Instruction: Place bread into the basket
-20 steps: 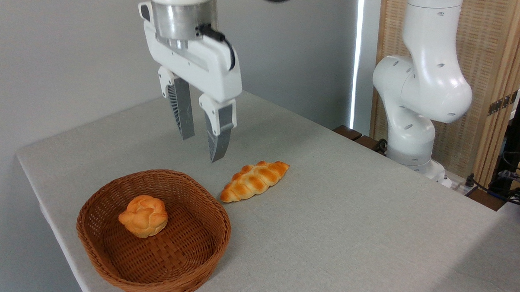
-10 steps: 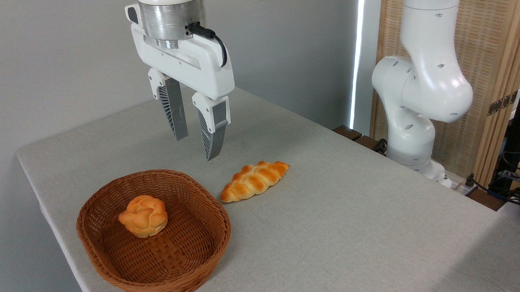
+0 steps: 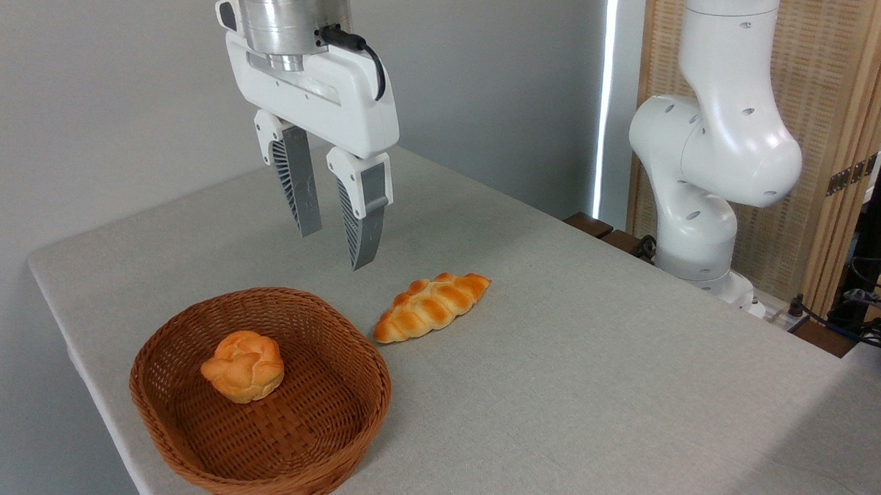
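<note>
Camera view: a grey-clothed table [image 3: 589, 399] is seen with a wicker basket [image 3: 185, 436] at its near left. Higher up, the gripper [image 3: 334, 247] is held empty, fingers apart. Right of the basket a braided loaf [image 3: 431, 306] is laid; the bread [image 3: 243, 367] is sat inside the basket.

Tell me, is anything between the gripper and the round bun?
Nothing: the camera view shows only air between the open gripper and the bun in the basket.

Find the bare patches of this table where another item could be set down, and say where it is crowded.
Free: the table right of the braided loaf, and the back strip beneath the claw. Crowded: the front left, where the basket holding the bun sits near the loaf.
</note>
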